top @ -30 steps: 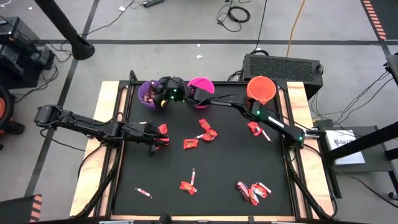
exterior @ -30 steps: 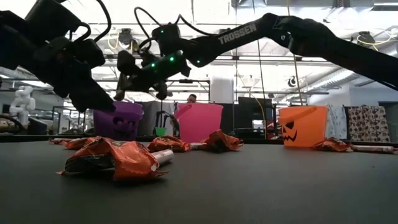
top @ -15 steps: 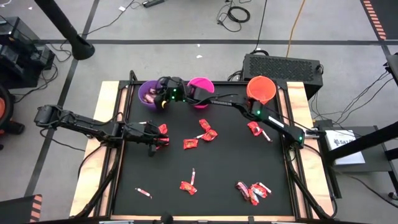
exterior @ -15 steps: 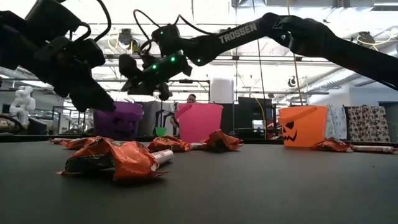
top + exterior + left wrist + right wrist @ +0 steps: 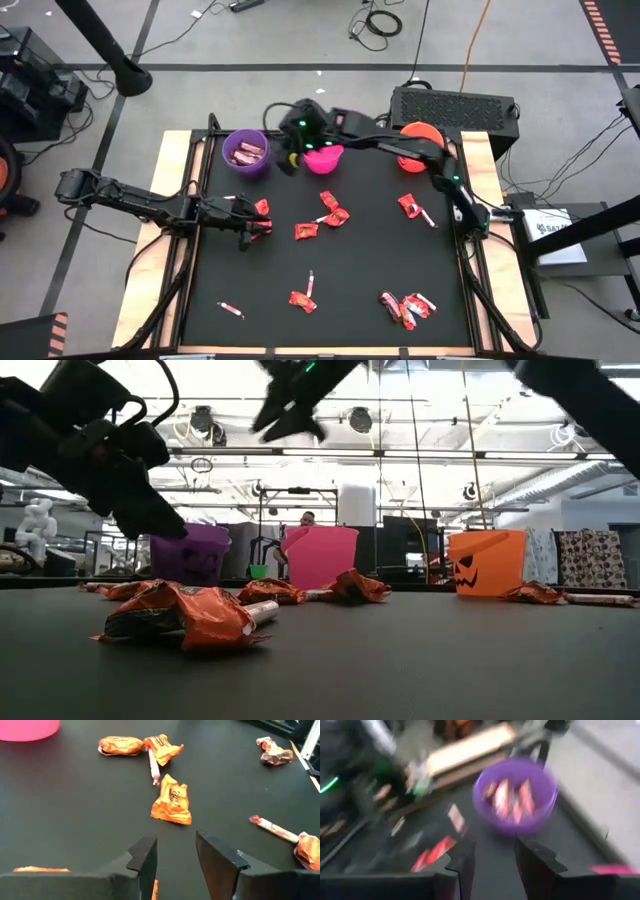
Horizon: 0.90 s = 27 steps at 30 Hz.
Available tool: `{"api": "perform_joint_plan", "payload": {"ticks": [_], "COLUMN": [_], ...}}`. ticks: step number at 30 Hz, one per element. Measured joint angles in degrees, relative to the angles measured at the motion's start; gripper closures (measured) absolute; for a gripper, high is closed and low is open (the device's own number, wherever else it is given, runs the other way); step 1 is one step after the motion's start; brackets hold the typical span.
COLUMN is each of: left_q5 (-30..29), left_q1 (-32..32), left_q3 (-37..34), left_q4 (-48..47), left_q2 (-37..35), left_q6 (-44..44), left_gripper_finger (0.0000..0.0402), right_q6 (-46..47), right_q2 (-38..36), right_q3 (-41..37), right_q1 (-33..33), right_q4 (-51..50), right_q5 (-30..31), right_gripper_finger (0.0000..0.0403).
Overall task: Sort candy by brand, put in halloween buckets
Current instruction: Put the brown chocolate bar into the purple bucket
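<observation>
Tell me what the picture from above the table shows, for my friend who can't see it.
Two dark robot arms work over a black table scattered with small wrapped candy. The right gripper is raised between the purple bucket, which has candy inside, and the pink bucket, while the left gripper sits low by red-orange candy. The orange bucket shows partly behind the right arm.

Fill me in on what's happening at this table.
Two dark robot arms are sorting wrapped candy into small plastic pails. The right gripper hangs open and empty between the purple pail, which holds maroon-pink sweets, and the magenta pail. The left gripper sits open among red-orange wrapped candies on the black table.
</observation>
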Motion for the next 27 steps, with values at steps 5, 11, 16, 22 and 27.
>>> {"api": "perform_joint_plan", "payload": {"ticks": [5,11,16,22,27], "left_q5": [-3.4,-4.4,-3.5,1.2,1.0], "left_q1": [0.0,0.0,0.0,-2.0,-4.4], "left_q3": [0.0,0.0,0.0,5.7,13.6], "left_q4": [0.1,0.8,13.1,15.6,14.9], "left_q2": [0.0,0.0,2.2,10.4,20.8], "left_q6": [0.1,4.5,7.8,12.4,16.5], "left_gripper_finger": [0.0261,0.0261,0.0261,0.0261,0.0261], "right_q6": [7.6,16.0,18.7,26.6,36.2], "right_q2": [-7.3,-11.8,-11.8,-9.9,-6.6], "right_q3": [0.0,0.0,-0.1,-0.1,-0.1], "right_q1": [5.2,17.1,29.1,42.0,51.9], "right_q4": [-20.8,-36.1,-39.3,-38.9,-39.0], "right_q5": [-1.4,-0.5,7.3,14.9,23.7], "right_gripper_finger": [0.0275,0.0275,0.0275,0.0275,0.0275]}}
